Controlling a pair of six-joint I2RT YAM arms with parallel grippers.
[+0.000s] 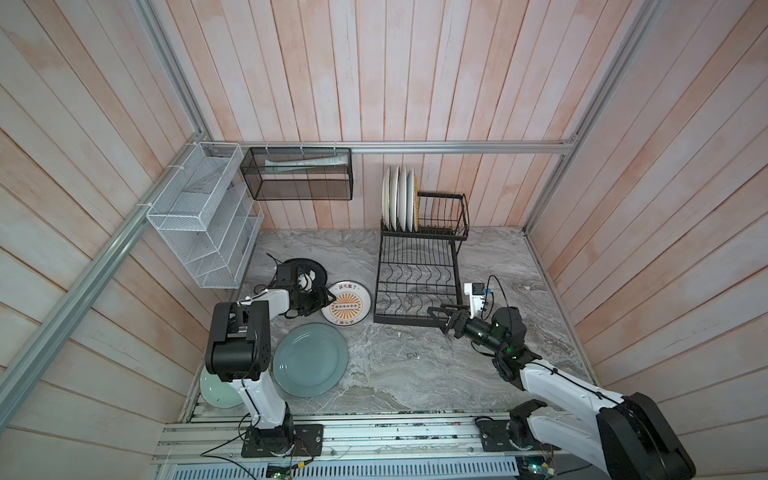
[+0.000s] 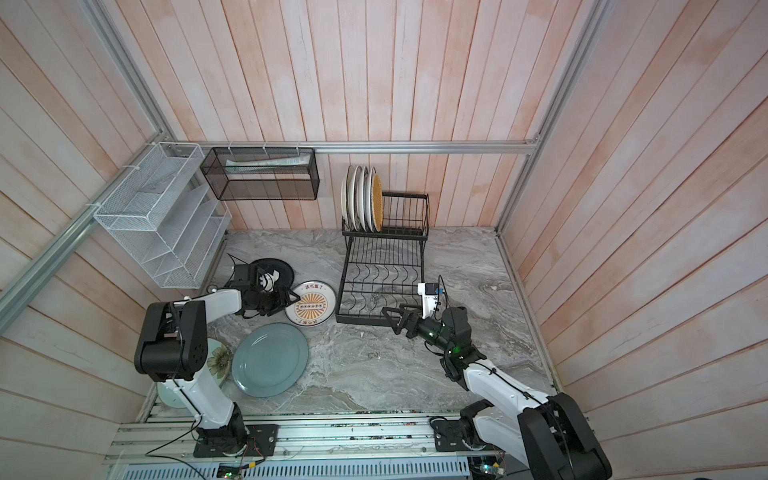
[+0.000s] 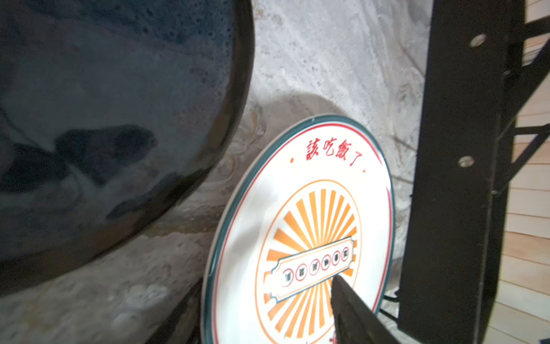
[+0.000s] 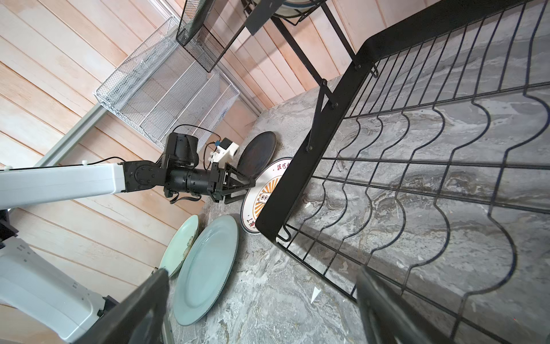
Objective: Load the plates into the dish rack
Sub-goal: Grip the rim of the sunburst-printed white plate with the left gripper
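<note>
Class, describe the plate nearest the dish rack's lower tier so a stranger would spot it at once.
Find the black wire dish rack on the grey marble tabletop. Just left of its lower tier lies a round white plate. Unlike the black plate and grey-blue plate beside it, it bears an orange sunburst and red lettering.

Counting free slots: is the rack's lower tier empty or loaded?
Empty: the lower tier shows only bare wires; the plates stand in the upper basket.
</note>
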